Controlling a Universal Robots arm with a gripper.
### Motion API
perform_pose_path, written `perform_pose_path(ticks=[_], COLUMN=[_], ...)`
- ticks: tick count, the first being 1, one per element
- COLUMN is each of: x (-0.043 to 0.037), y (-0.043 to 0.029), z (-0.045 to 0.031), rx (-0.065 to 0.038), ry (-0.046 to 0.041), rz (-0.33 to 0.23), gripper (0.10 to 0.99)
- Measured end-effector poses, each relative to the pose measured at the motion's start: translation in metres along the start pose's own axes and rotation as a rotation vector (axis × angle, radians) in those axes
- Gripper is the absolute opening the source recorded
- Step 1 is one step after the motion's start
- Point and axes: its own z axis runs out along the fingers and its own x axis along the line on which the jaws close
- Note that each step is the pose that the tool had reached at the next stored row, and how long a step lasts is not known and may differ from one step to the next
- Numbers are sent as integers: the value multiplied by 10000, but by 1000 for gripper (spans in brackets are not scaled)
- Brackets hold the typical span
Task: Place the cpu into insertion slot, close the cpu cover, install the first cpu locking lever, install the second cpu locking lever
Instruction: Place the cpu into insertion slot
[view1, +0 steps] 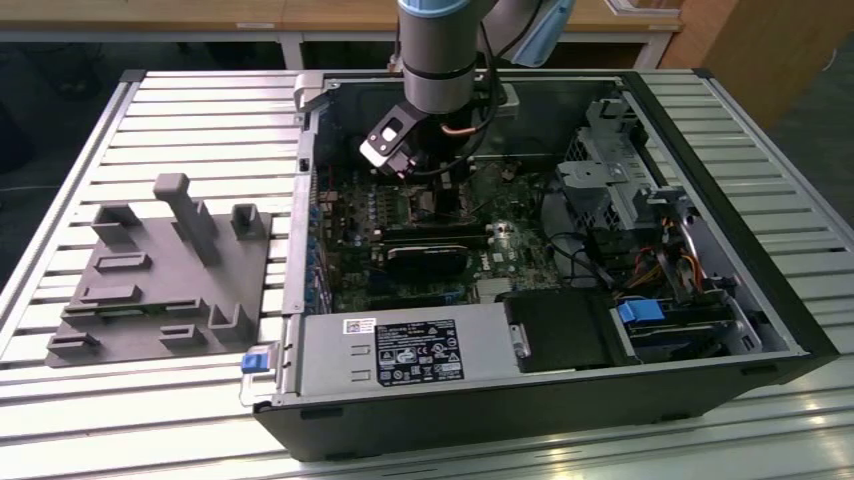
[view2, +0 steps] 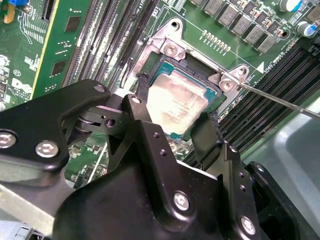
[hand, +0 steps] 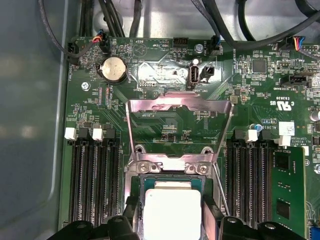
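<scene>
**One cpu at the insertion slot, cover open**

You have the gripper (view2: 171, 113) open around the cpu (view2: 177, 100), with its pale face clear and the chip square to the recess. The cpu sits in the insertion slot (view2: 196, 63); full seating cannot be confirmed. In the first wrist view the cpu cover (hand: 180, 101) is swung back off the socket, so the recess is open from above. One thin locking lever (view2: 280, 100) stands clear to the side. Judgement: the first step is in hand and nothing is latched.
</scene>
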Motion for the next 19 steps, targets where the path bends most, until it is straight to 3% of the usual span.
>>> perform_pose_path(ticks=[13, 19], x=[1, -1], y=[5, 8], z=[-63, -104], rx=[-1, -3], ry=[-3, -49], rz=[1, -3], gripper=[612, 600])
